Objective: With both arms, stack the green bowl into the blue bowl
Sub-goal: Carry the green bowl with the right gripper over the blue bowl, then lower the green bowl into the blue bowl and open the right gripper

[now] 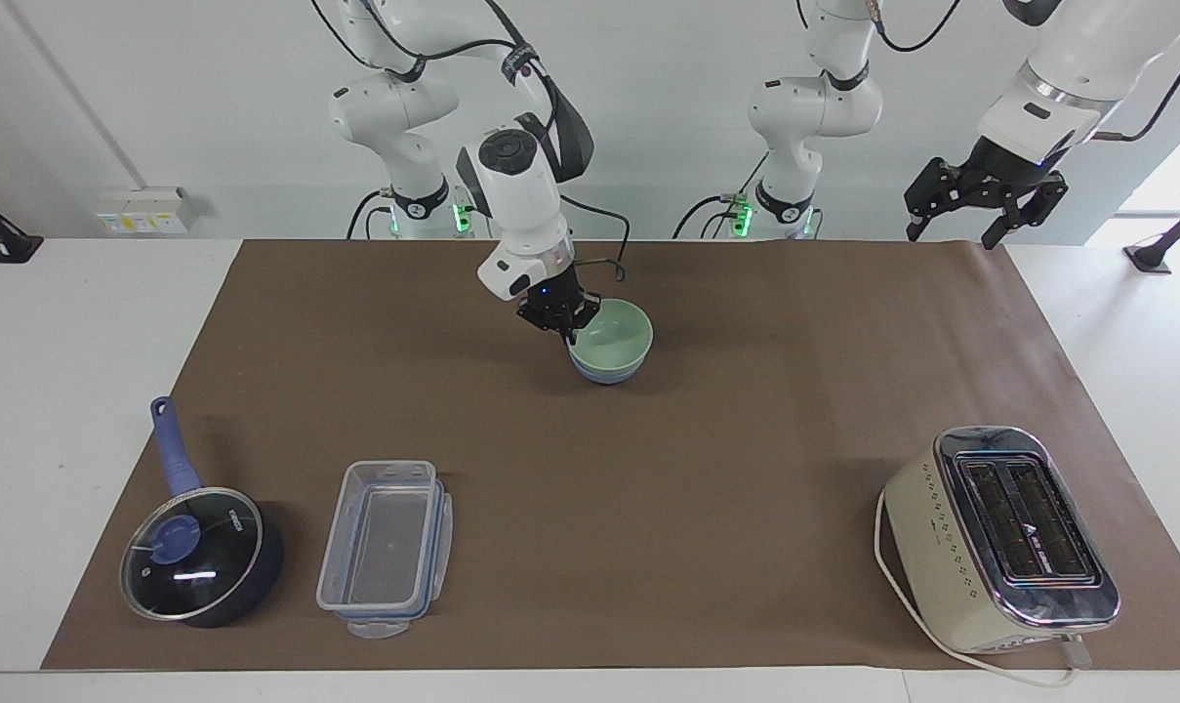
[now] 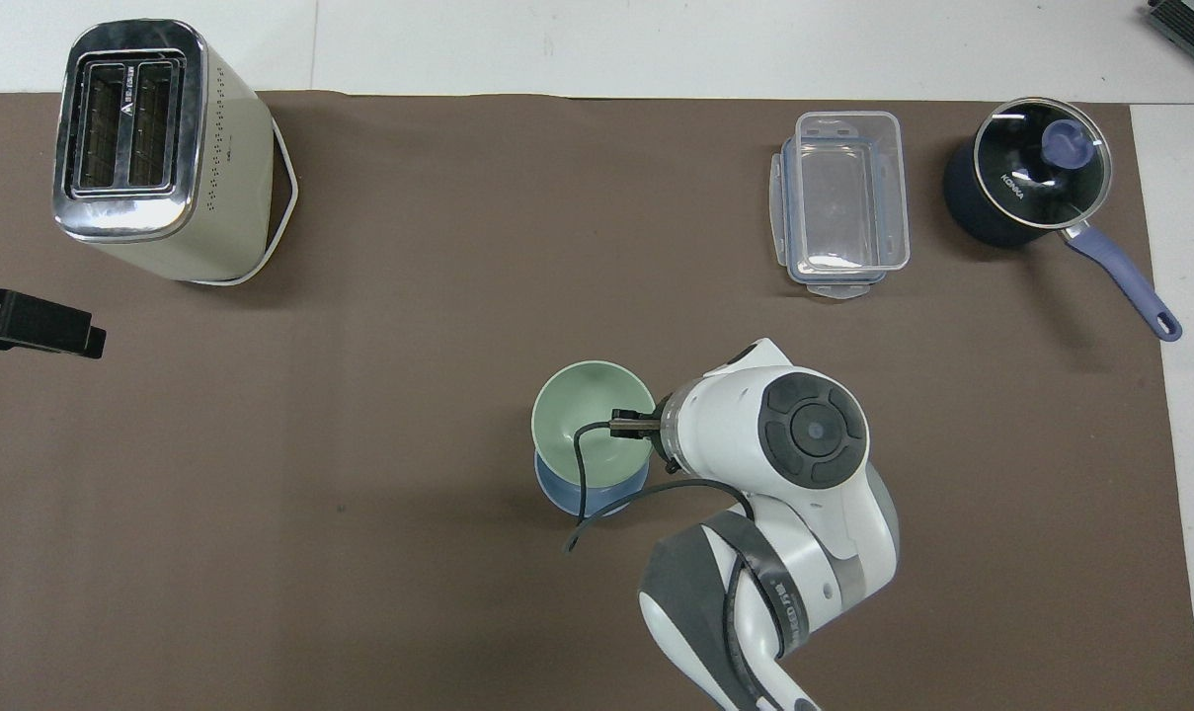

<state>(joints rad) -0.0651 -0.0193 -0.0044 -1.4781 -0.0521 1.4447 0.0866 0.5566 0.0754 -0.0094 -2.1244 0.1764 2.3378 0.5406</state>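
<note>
The green bowl (image 1: 613,338) is held just above the blue bowl (image 1: 604,375), so only the blue bowl's lower band shows under it. Both are mid-table, near the robots. My right gripper (image 1: 564,325) is shut on the green bowl's rim on the side toward the right arm's end. In the overhead view the green bowl (image 2: 585,423) covers most of the blue bowl (image 2: 565,494), with the right gripper (image 2: 632,427) at its rim. My left gripper (image 1: 982,198) waits open and empty, raised over the left arm's end of the table; it also shows in the overhead view (image 2: 34,321).
A cream toaster (image 1: 1004,537) stands far from the robots at the left arm's end. A clear lidded container (image 1: 386,547) and a dark blue saucepan (image 1: 199,552) with a glass lid stand far from the robots at the right arm's end.
</note>
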